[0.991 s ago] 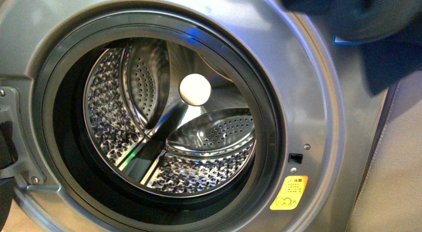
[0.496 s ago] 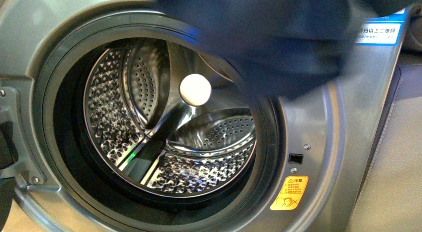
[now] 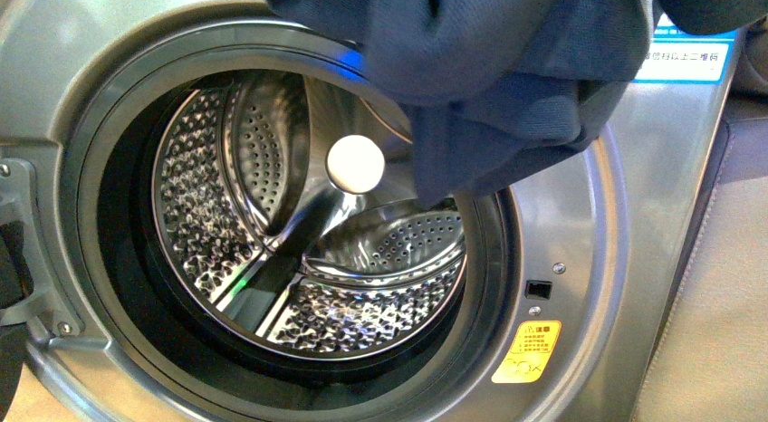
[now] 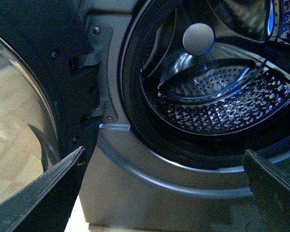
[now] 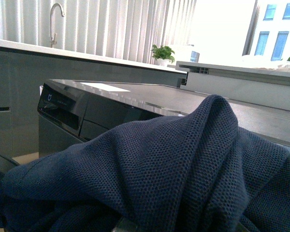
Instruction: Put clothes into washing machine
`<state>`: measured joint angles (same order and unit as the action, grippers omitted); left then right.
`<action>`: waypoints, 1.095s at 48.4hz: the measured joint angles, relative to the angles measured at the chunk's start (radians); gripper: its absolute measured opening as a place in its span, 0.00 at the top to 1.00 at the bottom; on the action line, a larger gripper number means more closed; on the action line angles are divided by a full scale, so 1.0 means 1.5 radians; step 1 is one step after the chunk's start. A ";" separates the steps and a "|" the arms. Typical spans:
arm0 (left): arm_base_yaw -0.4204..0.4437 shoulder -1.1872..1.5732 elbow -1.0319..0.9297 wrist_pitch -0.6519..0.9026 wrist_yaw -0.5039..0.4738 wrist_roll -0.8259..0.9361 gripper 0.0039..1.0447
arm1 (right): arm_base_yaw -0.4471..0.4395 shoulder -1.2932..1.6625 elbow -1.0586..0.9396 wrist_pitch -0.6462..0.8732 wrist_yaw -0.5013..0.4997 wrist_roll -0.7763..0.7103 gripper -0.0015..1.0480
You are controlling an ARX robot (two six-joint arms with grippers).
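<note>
The washing machine (image 3: 580, 286) fills the front view, silver-grey, with its dark-rimmed porthole (image 3: 494, 259) uncovered and the shiny perforated drum (image 3: 362, 313) bare inside. The clothes (image 3: 489, 69), dark navy fabric, hang from the top edge over the porthole's upper right. In the right wrist view the clothes (image 5: 174, 169) bulge up and hide my right gripper's fingers, which are shut on them. My left gripper (image 4: 162, 193) is open, its dark fingers (image 4: 38, 193) spread wide before the washing machine's front panel (image 4: 159, 193) below the porthole, holding nothing.
The open door (image 4: 34, 72) with its glass stands beside the left gripper, hinged at the machine's left (image 3: 18, 250). A yellow sticker (image 3: 525, 351) sits low right of the porthole. A beige surface (image 3: 715, 313) lies right of the machine. The machine's top (image 5: 135, 94) runs behind the clothes.
The clothes have moved left and down from the upper right corner and now hang over the porthole's upper right. A blue-and-white label on the machine has come into sight.
</note>
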<state>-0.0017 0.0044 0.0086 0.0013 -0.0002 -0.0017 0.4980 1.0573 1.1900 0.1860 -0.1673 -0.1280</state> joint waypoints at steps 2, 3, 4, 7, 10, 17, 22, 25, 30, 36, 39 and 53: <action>0.000 0.000 0.000 0.000 0.000 0.000 0.06 | 0.000 0.000 0.000 0.000 0.000 0.000 0.94; 0.000 0.000 0.000 0.000 0.000 0.000 0.06 | 0.000 0.000 0.000 0.000 0.000 0.000 0.94; 0.000 0.000 0.000 0.000 0.000 0.000 0.06 | 0.000 0.000 0.000 0.000 0.000 0.000 0.94; 0.000 0.000 0.000 0.000 0.000 0.000 0.06 | 0.000 0.000 0.000 0.000 0.000 0.000 0.94; 0.000 0.000 0.000 0.000 0.000 0.000 0.06 | 0.000 0.000 0.000 0.000 0.000 0.000 0.94; 0.122 0.071 0.003 0.114 0.301 -0.098 0.06 | 0.000 0.001 0.000 0.000 0.000 0.000 0.94; 0.227 0.150 0.027 0.231 0.458 -0.159 0.06 | 0.000 0.001 0.000 0.000 0.000 0.000 0.94; 0.268 0.188 0.046 0.297 0.492 -0.183 0.06 | 0.000 0.001 0.000 0.000 0.000 0.000 0.94; 0.297 0.271 0.091 0.406 0.506 -0.220 0.06 | 0.000 0.001 0.000 0.000 0.000 0.000 0.94; 0.240 0.321 0.157 0.427 0.486 -0.225 0.06 | 0.000 0.001 0.000 0.000 0.000 0.000 0.94; 0.214 0.334 0.182 0.430 0.477 -0.219 0.06 | 0.000 0.001 0.000 0.000 0.000 0.000 0.94; 0.126 0.465 0.296 0.551 0.513 -0.211 0.06 | 0.000 0.001 0.000 0.000 0.000 0.000 0.94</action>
<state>0.1867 0.7021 0.4530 0.8280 0.7692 -0.3180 0.4976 1.0588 1.1904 0.1860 -0.1673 -0.1276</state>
